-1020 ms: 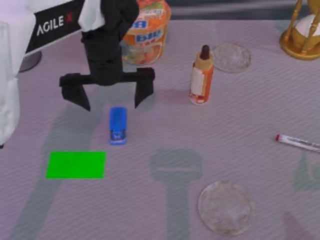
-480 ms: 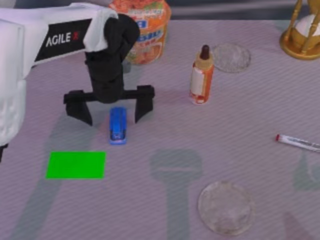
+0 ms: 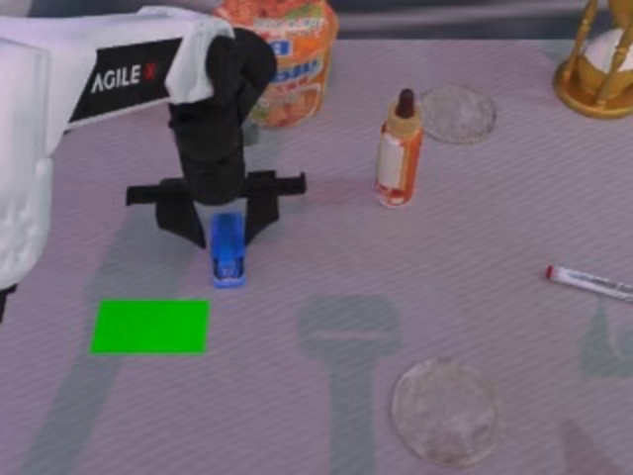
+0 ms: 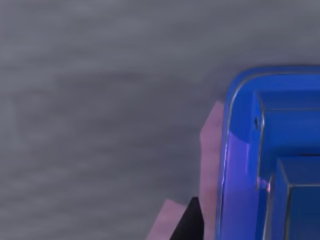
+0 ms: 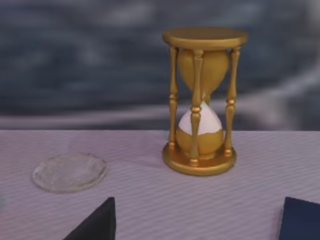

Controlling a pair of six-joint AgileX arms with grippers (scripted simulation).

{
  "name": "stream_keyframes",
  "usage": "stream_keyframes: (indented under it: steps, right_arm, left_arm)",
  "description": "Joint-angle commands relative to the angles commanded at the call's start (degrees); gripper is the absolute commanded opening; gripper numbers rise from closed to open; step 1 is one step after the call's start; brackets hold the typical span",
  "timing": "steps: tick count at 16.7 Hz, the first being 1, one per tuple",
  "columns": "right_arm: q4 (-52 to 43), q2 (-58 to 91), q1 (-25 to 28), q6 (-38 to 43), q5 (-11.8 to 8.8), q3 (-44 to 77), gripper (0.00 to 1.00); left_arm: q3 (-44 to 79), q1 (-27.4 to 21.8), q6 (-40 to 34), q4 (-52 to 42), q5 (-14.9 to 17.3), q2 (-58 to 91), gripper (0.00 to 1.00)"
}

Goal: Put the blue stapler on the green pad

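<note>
The blue stapler lies on the table with its silvery front end toward the near edge; up close in the left wrist view, the stapler fills one side. My left gripper reaches down over its rear half, still closing on it, a black finger beside each long side. One fingertip shows with only a thin strip of table between it and the stapler. The green pad lies flat, nearer the front and left of the stapler. My right gripper is parked out of the top view, open.
An orange noodle cup stands behind the left arm and an orange dropper bottle to its right. Glass coasters lie at the back and front. A marker lies right; a gold hourglass is back right.
The left gripper dropped over the stapler, then its fingers drew in from wide apart toward the stapler's sides. The stapler shifted slightly left.
</note>
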Motion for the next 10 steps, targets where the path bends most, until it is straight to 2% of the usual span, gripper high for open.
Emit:
stream_keyframes:
  steps: [4, 10]
  right_arm:
    - [0.00, 0.00, 0.00, 0.00, 0.00, 0.00, 1.00]
    - [0.00, 0.00, 0.00, 0.00, 0.00, 0.00, 1.00]
  left_arm:
    - [0.00, 0.00, 0.00, 0.00, 0.00, 0.00, 0.02]
    - [0.00, 0.00, 0.00, 0.00, 0.00, 0.00, 0.00]
